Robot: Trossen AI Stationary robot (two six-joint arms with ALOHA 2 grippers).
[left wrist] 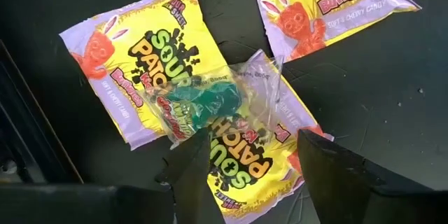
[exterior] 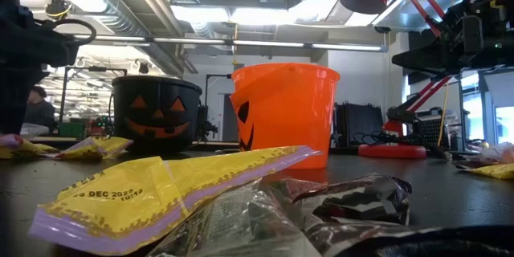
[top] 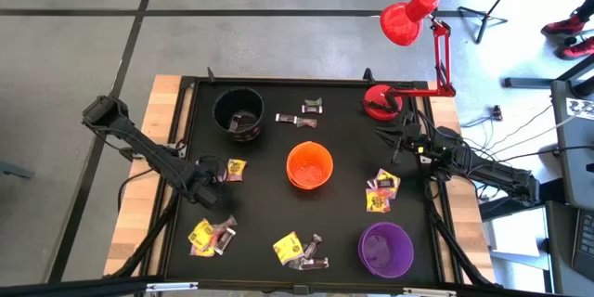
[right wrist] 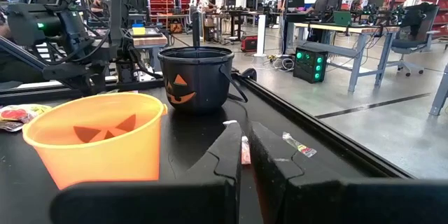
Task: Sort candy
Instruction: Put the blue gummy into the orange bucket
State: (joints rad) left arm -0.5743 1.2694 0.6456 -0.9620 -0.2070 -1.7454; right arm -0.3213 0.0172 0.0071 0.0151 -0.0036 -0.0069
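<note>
Candy lies in small heaps on the black mat: yellow and dark packets beside my left gripper, more, and two small pieces at the far side. In the left wrist view, yellow packets lie flat with a clear packet of green sweets on top. My left gripper is open and hovers over them, a finger on either side of one yellow packet. My right gripper is shut and empty, held above the mat near the red lamp base, pointing toward the orange cup.
The black cup stands far left, the orange cup in the middle and the purple cup near right. A red desk lamp is clamped at the far right corner. A raised rim borders the mat.
</note>
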